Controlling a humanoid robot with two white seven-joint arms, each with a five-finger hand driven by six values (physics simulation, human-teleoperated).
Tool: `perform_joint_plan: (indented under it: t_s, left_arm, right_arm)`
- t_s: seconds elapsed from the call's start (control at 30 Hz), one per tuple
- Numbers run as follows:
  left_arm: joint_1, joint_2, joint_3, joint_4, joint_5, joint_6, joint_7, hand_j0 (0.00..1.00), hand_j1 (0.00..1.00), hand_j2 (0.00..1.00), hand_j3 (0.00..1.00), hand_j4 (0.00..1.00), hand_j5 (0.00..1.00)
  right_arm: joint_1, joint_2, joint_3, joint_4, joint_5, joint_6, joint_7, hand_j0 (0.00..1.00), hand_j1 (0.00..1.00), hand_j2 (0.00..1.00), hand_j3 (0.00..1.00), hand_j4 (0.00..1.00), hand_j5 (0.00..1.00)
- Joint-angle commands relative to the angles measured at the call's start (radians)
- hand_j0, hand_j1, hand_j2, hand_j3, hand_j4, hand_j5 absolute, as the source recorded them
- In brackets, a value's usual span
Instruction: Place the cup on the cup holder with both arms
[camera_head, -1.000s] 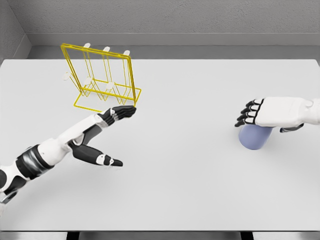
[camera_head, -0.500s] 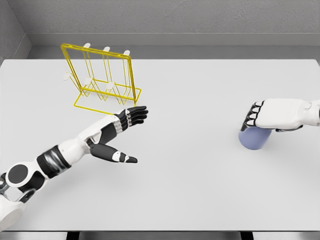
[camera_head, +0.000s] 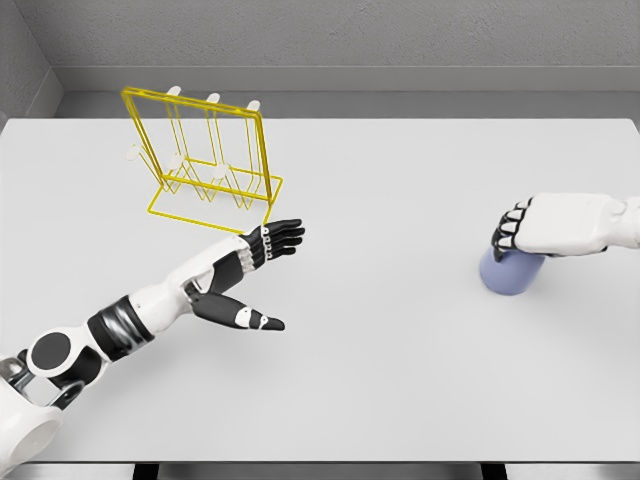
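1. While the right side does the grasping, the left hand has slid rightward across the table over the last second, away from the base of the cup holder and toward the middle; fingers stretched out flat, thumb splayed low, holding nothing.
2. Cup holder: yellow wire rack with white-tipped pegs, standing upright far left, no cup on it. Left fingertips now just right of its front corner, apart from it.
3. Meaning, as I judge it: left arm is moving out to meet a handover, so the two-arm part is being set up, not started.
4. Cup: bluish, on the table at the right, well apart from the rack and from the left hand.
5. Right hand sits on top of the cup, covering its upper part. Fingers have gone from spread to curled down over the cup's left rim; looks like a grip closing, but whether it is firm I cannot tell. Cup appears not yet lifted.
6. Progress: early; pickup, transfer and hanging all remain.
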Motion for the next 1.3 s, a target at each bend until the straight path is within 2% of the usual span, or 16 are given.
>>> perform_joint_plan:
  t_s: [0.0, 0.17, 0.37, 0.5, 0.67, 0.77, 1.07, 1.27]
  left_arm:
    - [0.000, 0.000, 0.000, 0.006, 0.004, 0.000, 0.000, 1.00, 1.00, 1.00, 1.00, 1.00, 1.00]
    - [0.005, -0.010, -0.001, 0.038, 0.004, 0.002, 0.000, 1.00, 1.00, 1.00, 1.00, 1.00, 1.00]
    - [0.002, -0.062, -0.007, 0.118, -0.016, -0.001, 0.000, 1.00, 1.00, 1.00, 1.00, 1.00, 1.00]
    - [0.002, -0.089, -0.015, 0.142, -0.035, -0.003, 0.000, 1.00, 1.00, 1.00, 1.00, 1.00, 1.00]
    - [0.003, -0.112, -0.015, 0.170, -0.048, -0.004, 0.000, 1.00, 1.00, 1.00, 1.00, 1.00, 1.00]
    - [0.005, -0.114, -0.016, 0.182, -0.048, -0.004, -0.002, 1.00, 1.00, 1.00, 1.00, 1.00, 1.00]
    - [-0.002, -0.119, -0.016, 0.194, -0.048, -0.006, -0.001, 1.00, 1.00, 1.00, 1.00, 1.00, 1.00]
    - [-0.005, -0.125, -0.015, 0.199, -0.048, -0.006, 0.000, 1.00, 1.00, 1.00, 1.00, 1.00, 1.00]
  right_arm:
    - [0.000, -0.010, -0.006, -0.016, -0.006, 0.002, 0.002, 0.63, 0.63, 0.63, 0.63, 0.63, 0.63]
    - [0.000, -0.027, -0.058, -0.089, -0.014, 0.002, 0.045, 0.60, 0.60, 0.60, 0.60, 0.60, 0.60]
    - [-0.002, -0.004, -0.092, -0.098, -0.026, 0.002, 0.045, 0.61, 0.61, 0.61, 0.61, 0.61, 0.61]
    - [-0.005, 0.068, -0.095, -0.098, -0.031, 0.002, 0.045, 0.60, 0.60, 0.60, 0.60, 0.60, 0.60]
    - [-0.023, 0.079, -0.095, -0.098, -0.066, 0.002, 0.042, 0.61, 0.61, 0.61, 0.61, 0.61, 0.61]
    - [-0.023, 0.118, -0.093, -0.098, -0.068, 0.002, 0.040, 0.61, 0.61, 0.61, 0.61, 0.61, 0.61]
    - [-0.021, 0.169, -0.090, -0.098, -0.111, 0.002, 0.040, 0.61, 0.61, 0.61, 0.61, 0.61, 0.61]
    - [-0.018, 0.230, -0.078, -0.098, -0.112, 0.002, 0.040, 0.61, 0.61, 0.61, 0.61, 0.61, 0.61]
